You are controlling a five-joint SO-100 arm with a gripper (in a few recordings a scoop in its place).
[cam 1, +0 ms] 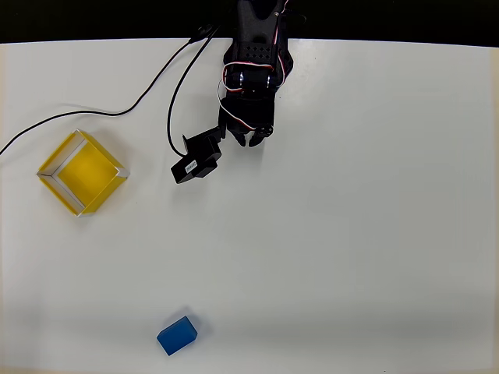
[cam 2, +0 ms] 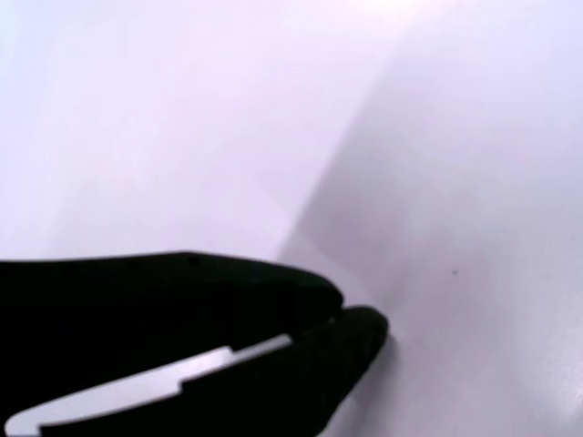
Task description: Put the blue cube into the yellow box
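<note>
None of the task is done as far as I can judge: in the overhead view the yellow box (cam 1: 82, 172) sits empty at the left of the white counter (cam 1: 351, 234), and the blue cube (cam 1: 177, 335) lies loose near the bottom edge, left of centre. My end effector (cam 1: 251, 140) hangs at the upper middle, jaws closed on nothing, well apart from the cube, so reach, grasp and carry all remain.

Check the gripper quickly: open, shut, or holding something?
Gripper: shut, fingertips together, holding nothing. The cube lies apart on the table.
</note>
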